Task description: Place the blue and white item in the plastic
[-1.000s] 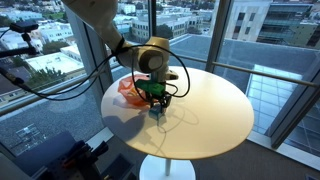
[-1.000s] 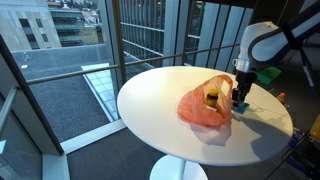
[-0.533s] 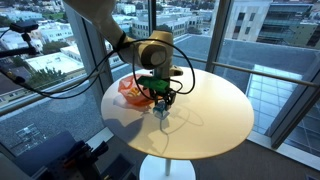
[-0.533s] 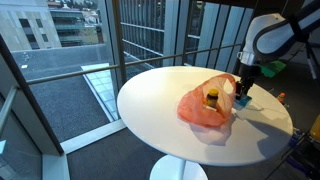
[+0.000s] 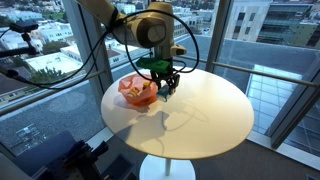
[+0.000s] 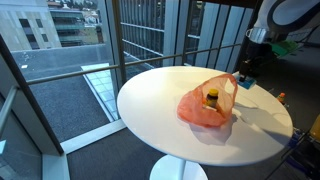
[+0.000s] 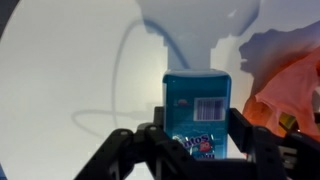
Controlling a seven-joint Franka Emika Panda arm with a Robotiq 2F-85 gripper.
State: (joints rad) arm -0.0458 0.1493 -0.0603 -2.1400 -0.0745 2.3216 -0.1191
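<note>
My gripper (image 7: 197,125) is shut on the blue and white item (image 7: 198,108), a small blue pack with a white barcode label, and holds it in the air above the round table. In both exterior views the gripper (image 5: 164,84) (image 6: 245,77) hangs just beside the orange-red plastic container (image 5: 137,92) (image 6: 205,108), near its rim. The container lies on the table with a yellow piece (image 6: 212,97) inside. In the wrist view the orange plastic (image 7: 290,90) shows at the right edge.
The round cream table (image 5: 210,110) (image 6: 150,100) stands on a white pedestal beside tall windows. A black cable loops from the arm over the table. A small orange thing (image 6: 280,97) lies near the table's far edge.
My gripper has risen from the tabletop with the blue and white item in it, and has moved a little away from the orange container.
</note>
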